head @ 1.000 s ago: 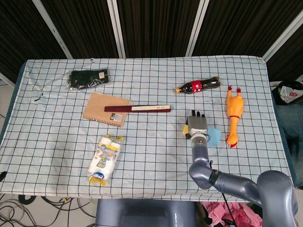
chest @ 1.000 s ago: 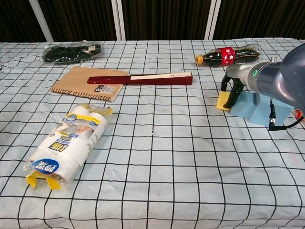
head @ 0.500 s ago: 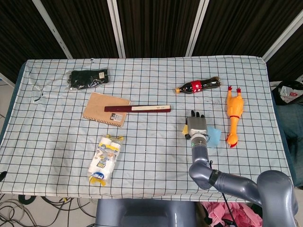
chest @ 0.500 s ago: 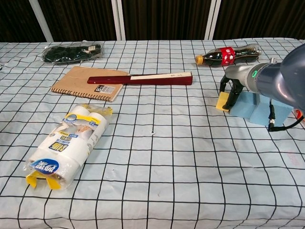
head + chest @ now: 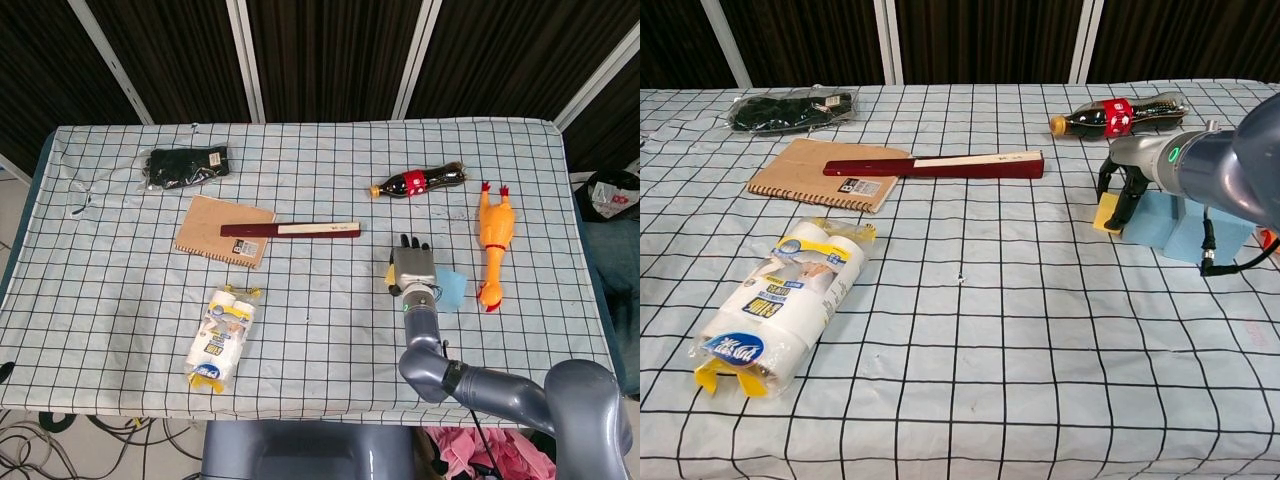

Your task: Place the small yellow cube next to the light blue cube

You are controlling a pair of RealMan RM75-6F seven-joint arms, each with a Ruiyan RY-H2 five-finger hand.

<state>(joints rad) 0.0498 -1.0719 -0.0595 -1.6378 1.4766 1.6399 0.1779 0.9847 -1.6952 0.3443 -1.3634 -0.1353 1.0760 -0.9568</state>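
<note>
Nearest the robot, at about 7 o'clock on the checked tablecloth [image 5: 970, 330], lay a wrapped pack of paper rolls [image 5: 780, 300], blue and yellow print, wording too small to read. Right hand [image 5: 1120, 190] sat at 3 o'clock, fingers [image 5: 1127, 205] pointing down over the small yellow cube [image 5: 1105, 215]. Fingers appeared to straddle the cube; whether they actually pinched it, I could not tell. Cube rested on the cloth, touching the left edge of the light blue cube [image 5: 1175, 228]; in the head view it showed only as a yellow sliver [image 5: 389, 273] beside the hand [image 5: 414, 267].

Further out, brown notebook [image 5: 830, 173] with a closed dark red folding fan [image 5: 935, 164] laid across it. Rubber chicken [image 5: 493, 245] beyond the blue cube. Farthest: cola bottle [image 5: 1120, 113], red label, lying on its side at 1 o'clock; dark green packet [image 5: 790, 108] at 11 o'clock. Left hand out of sight.
</note>
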